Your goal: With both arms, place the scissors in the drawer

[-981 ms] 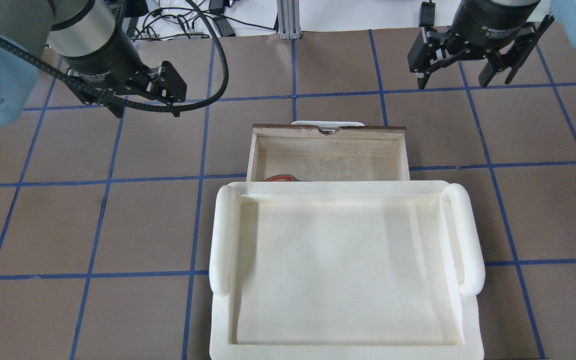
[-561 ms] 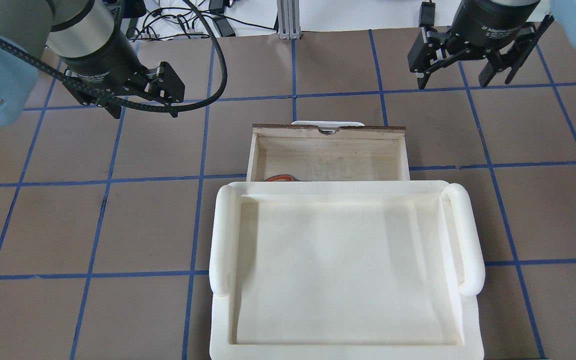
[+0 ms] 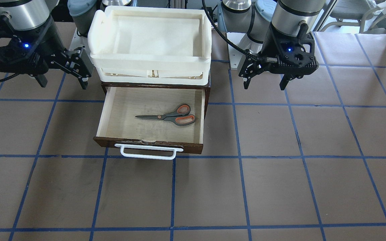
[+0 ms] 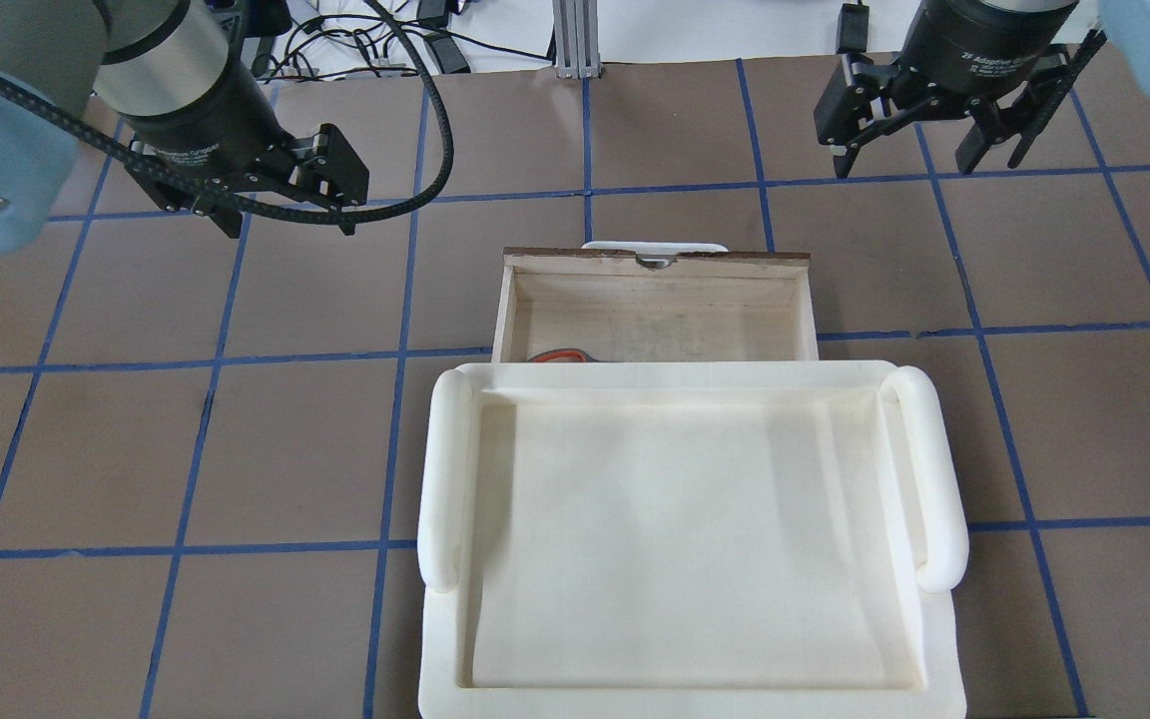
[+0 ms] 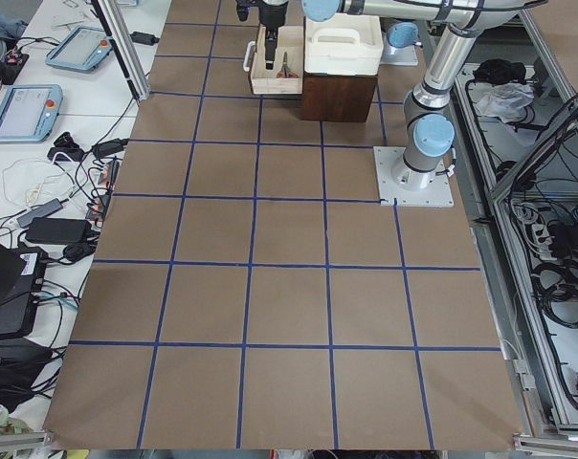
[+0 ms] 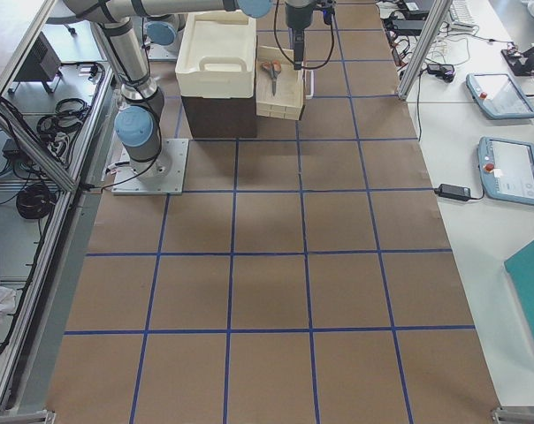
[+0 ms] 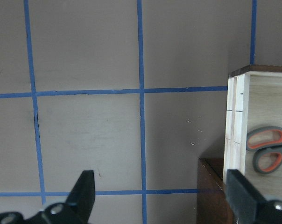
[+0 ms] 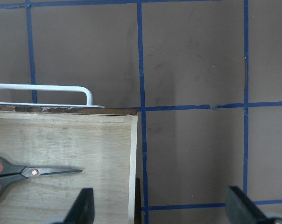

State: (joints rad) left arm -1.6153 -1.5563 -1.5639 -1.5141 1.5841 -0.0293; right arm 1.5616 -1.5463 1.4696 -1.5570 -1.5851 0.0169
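The scissors [image 3: 169,117] lie flat on the pale floor of the pulled-out drawer [image 3: 146,144], blades pointing toward my right side. From overhead only an orange-lined handle loop of the scissors [image 4: 560,355] peeks past the tray edge. My left gripper [image 4: 290,215] hovers open and empty over the table beside the drawer [image 4: 655,258]. On the drawer's other side my right gripper [image 4: 902,165] is also open and empty. The left wrist view catches the scissors [image 7: 267,149] handles past the drawer wall. The right wrist view shows the scissors [image 8: 29,172] blades and the white handle [image 8: 43,91].
A cream-white foam tray [image 4: 445,469] sits on top of the brown cabinet, covering the drawer's back part. Brown table paper with blue tape lines spreads all around. Cables and screens lie on side benches beyond the table.
The left gripper has stayed in place. The right gripper, drawer and scissors have not moved.
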